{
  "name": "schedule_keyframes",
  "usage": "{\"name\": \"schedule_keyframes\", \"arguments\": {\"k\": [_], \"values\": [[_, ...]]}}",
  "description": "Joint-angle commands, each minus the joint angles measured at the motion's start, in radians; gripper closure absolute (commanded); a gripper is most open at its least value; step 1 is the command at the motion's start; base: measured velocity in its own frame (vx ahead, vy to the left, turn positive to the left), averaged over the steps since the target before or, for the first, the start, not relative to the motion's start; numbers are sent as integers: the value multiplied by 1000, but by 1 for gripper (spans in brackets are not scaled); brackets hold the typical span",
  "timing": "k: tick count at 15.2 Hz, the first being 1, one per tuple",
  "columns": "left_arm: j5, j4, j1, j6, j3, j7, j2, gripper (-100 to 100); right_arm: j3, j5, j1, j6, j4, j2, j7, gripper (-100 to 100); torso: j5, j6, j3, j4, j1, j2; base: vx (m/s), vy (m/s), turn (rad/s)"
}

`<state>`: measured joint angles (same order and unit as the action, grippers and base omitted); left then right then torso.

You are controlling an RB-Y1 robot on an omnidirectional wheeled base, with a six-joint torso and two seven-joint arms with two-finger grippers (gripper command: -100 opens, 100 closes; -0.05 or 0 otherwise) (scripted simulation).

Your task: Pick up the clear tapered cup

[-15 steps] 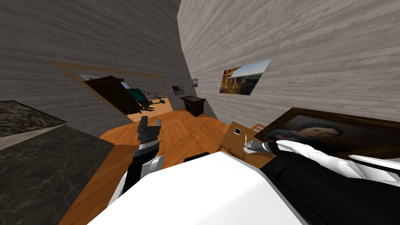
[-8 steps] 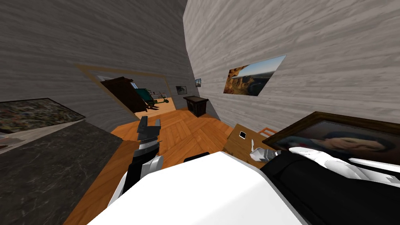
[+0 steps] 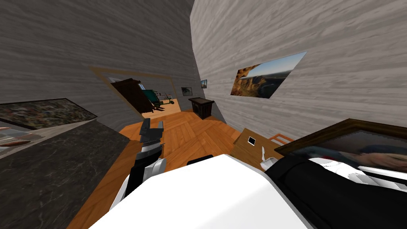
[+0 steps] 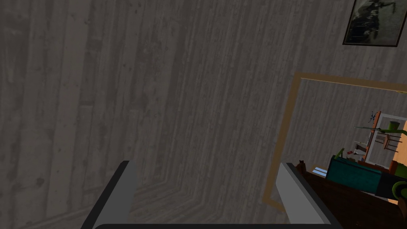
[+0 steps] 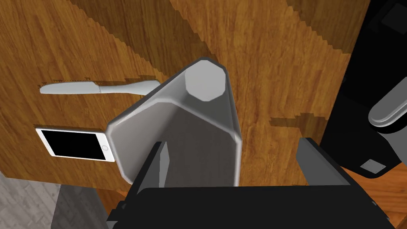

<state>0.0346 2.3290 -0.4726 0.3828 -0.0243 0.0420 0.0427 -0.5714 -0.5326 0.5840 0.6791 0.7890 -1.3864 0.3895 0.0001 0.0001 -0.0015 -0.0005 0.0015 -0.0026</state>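
Over the wooden table (image 5: pixel 258 79), the right gripper (image 5: pixel 232 143) hangs spread and empty above the grey cup (image 5: pixel 198 119): light, thin-walled, likely slippery; pinch its wall near the rim.

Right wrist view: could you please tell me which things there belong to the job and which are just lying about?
For the job:
- grey tapered cup
- right gripper, open, right at the cup

Just lying about:
- knife
- phone
- the wooden table they all rest on
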Motion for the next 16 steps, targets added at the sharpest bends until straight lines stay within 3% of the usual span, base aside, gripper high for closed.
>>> {"name": "schedule_keyframes", "arguments": {"k": [1, 5, 7, 8, 12, 13, 15, 16], "values": [[0, 0, 0, 0, 0, 0, 0, 0, 0, 0, 0, 0, 0, 0, 0, -100, 0, 0, 0, 0, 0, 0, 32, -5, 15], [0, 0, 0, 0, 0, 0, 0, 0, -10, -15, -12, -40, -18, 66, 10, -100, -1, 0, 2, 1, -3, 4, 2, -39, 67], [0, 0, 0, 0, 0, 0, 0, 0, -11, -15, -13, -38, -16, 62, 7, -100, -1, 0, 2, 1, -3, 4, 0, -38, 33], [0, 0, 0, 0, 0, 0, 0, 0, -11, -16, -14, -39, -20, 66, 9, 100, -1, 0, 2, 1, -3, 4, 0, -11, 2], [0, 0, 0, 0, 0, 0, 0, 0, -10, -12, -12, -39, -21, 68, 2, 100, -2, -4, 3, 1, -4, 5, 0, -1, -10], [0, 0, 0, 0, 0, 0, 0, 0, -7, -8, -6, -19, -9, 30, 3, 100, -5, -2, 2, 0, -7, 4, -7, 28, -20], [0, 0, 0, 0, 0, 0, 0, 0, -5, -4, -3, -7, -3, 9, -1, 100, -6, 2, 1, 0, -7, 3, 0, 52, -104], [0, 0, 0, 0, 0, 0, 0, 0, -6, -8, -10, -16, -13, 26, 6, 100, -6, 2, 1, -1, -6, 3, -1, 32, -43]]}}
